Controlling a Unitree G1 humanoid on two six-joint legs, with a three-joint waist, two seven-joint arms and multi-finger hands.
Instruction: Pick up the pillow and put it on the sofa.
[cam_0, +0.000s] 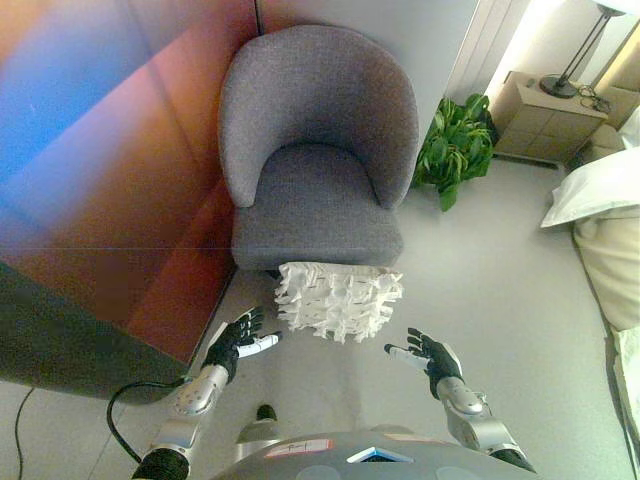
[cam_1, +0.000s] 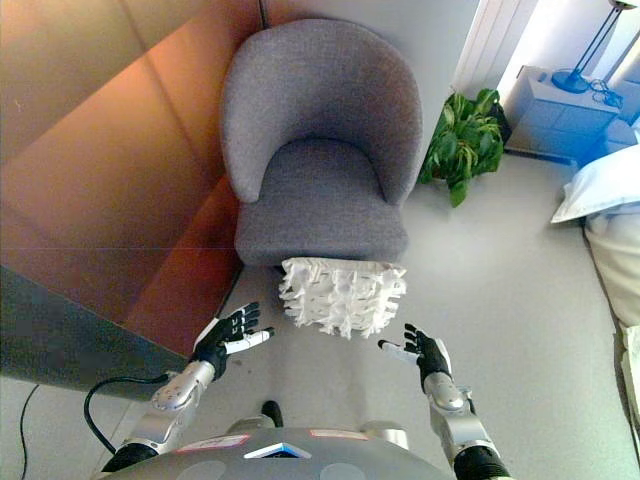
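While the white ruffled pillow (cam_0: 338, 299) lies on the floor (cam_0: 480, 300) against the front edge of the grey sofa (cam_0: 318, 150), both hands hover apart from it, fingers spread and holding nothing: the left hand (cam_0: 240, 338) near its left end, the right hand (cam_0: 425, 352) below its right end. A plant (cam_0: 457, 145) stands right of the sofa.

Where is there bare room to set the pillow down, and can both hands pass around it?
The grey chair's seat is bare, bordered by its curved back and arms. The white pillow lies on the floor against the chair's front edge. Open floor flanks it: the left hand and right hand each have room. The wall crowds the left side; the plant stands right.
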